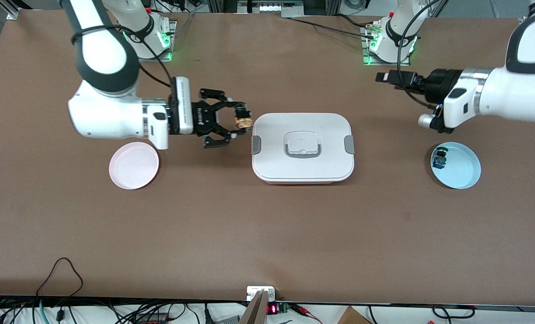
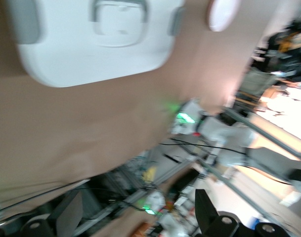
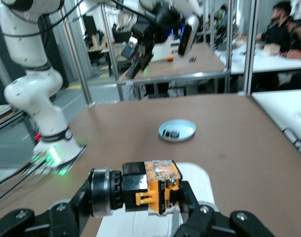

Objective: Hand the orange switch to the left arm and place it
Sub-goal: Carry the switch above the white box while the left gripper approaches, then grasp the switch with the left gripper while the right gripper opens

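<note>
Right now your right gripper [image 1: 240, 120], centre-left of frame, clamps the orange switch [image 1: 243, 118] beside the box [image 1: 302, 147], while the left gripper [image 1: 384, 77], upper right, gapes empty.

Front cam: you look down from high, facing both bases. Wrist cams ride close; all share the box [image 1: 302, 147].

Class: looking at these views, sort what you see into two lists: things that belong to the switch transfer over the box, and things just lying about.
Belongs to the job:
- orange switch, held in the right tool
- box
- left tool, open, up over the table

Just lying about:
- pink plate
- blue plate holding the green-topped switch
</note>
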You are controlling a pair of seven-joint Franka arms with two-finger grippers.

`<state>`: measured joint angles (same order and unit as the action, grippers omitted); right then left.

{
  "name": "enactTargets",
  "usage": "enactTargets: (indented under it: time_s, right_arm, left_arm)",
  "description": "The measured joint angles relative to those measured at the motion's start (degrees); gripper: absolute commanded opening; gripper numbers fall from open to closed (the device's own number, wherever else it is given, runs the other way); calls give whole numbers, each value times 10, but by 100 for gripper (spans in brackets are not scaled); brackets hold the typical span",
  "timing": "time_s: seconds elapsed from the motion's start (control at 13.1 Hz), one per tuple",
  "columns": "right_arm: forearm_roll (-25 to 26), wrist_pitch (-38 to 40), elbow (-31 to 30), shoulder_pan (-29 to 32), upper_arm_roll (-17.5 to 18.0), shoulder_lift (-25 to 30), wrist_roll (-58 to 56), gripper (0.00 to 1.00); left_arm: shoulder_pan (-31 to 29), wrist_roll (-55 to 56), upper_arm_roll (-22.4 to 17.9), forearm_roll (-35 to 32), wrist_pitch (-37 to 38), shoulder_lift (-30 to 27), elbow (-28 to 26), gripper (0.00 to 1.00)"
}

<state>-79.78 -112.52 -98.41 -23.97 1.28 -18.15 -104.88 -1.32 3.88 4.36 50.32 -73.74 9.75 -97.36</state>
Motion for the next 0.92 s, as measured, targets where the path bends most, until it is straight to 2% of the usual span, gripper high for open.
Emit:
enactTargets:
  time_s: [0.23, 0.46, 0.77, 0.92]
  right_arm:
    - [-110, -57, 1, -42, 0, -7, -37, 0]
    - [-182, -132, 12, -91, 1, -11, -47, 0]
    - [-215, -154, 43, -112, 0, -35, -47, 0]
    - [-216, -156, 47, -113, 0, -38, -47, 0]
  left_arm:
    - [4, -11, 23, 111, -87, 21, -1, 100]
    - [9, -98, 72, 193, -190, 24, -11, 100]
    - [13, -258, 102, 307, -290, 37, -70, 100]
    - [14, -282, 124, 378, -313, 38, -96, 100]
